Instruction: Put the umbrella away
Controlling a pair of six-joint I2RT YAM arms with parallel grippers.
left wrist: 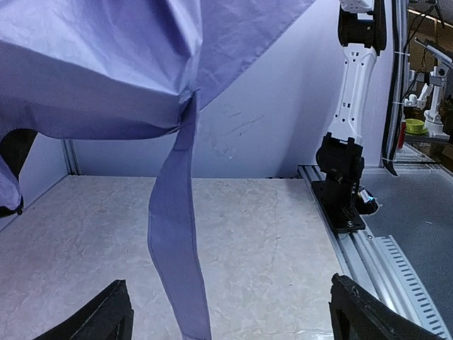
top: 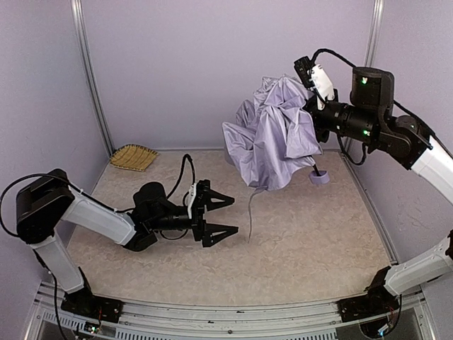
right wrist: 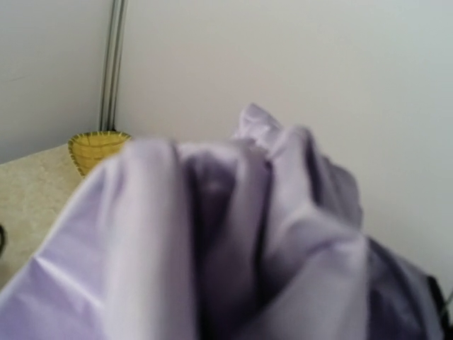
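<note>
The umbrella [top: 272,138] is a crumpled bundle of pale lavender fabric held up above the back right of the table. My right gripper [top: 313,117] is pushed into its right side and shut on it; the fabric hides the fingertips. Its small lavender handle [top: 318,177] points down below the bundle. In the right wrist view blurred umbrella fabric [right wrist: 233,241] fills the lower part of the frame and covers the fingers. A thin closing strap [top: 250,212] dangles from the bundle in the air. My left gripper [top: 235,214] is held above the table just left of that strap [left wrist: 177,234], open and empty.
A yellow woven basket [top: 134,156] sits at the back left corner, also seen in the right wrist view as the basket [right wrist: 95,147]. Lavender walls close the table at the back and sides. The right arm's base [left wrist: 343,170] stands on the metal rail at the near edge.
</note>
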